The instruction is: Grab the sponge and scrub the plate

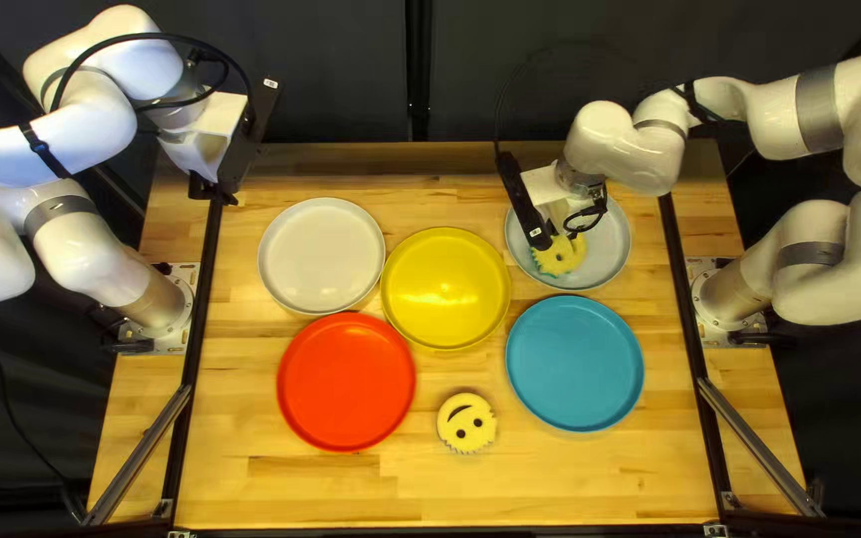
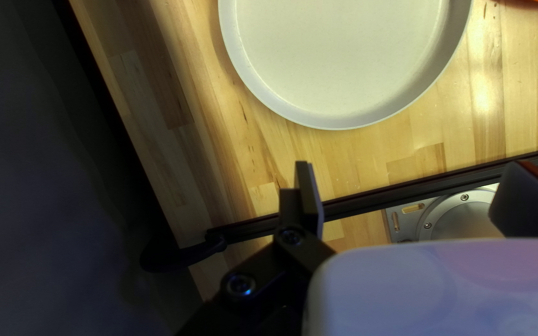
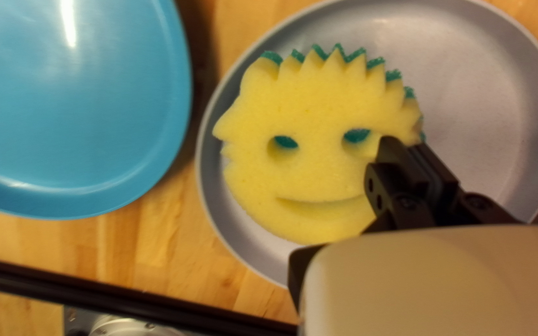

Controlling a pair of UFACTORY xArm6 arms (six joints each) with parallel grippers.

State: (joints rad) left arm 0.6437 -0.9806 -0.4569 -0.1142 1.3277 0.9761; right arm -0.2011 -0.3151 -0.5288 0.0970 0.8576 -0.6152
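Round smiley sponge [image 1: 481, 435]: yellow, flat, near edge of table [image 1: 550, 483], around mid-width; mouth toward far edge, jagged side toward near edge.
Left hand [image 1: 214, 196]: raised by far left corner, nothing held. In left wrist view, hand [image 2: 413, 165] has fingers spread wide.
White plate [image 1: 322, 255]: toward far left corner, ahead of left hand.
Red plate [image 1: 346, 382]: left part of table, nearer the near edge than white plate.
Yellow plate [image 1: 445, 288]: around mid-table, close beside red and white ones; contact can't be told.
Right hand [image 1: 556, 231]: over grey plate [image 1: 605, 242], toward far right corner. In right wrist view, hand [image 3: 409, 142] is pinching one side of jagged sponge, fingers close together.
Jagged sponge [image 3: 309, 168]: in right hand, over grey plate; yellow face up, green layer under it, showing at spikes and eye holes. Can't tell how much of it touches plate.
Blue plate [image 1: 575, 363]: right part of table, just beside grey plate on its near-edge side.
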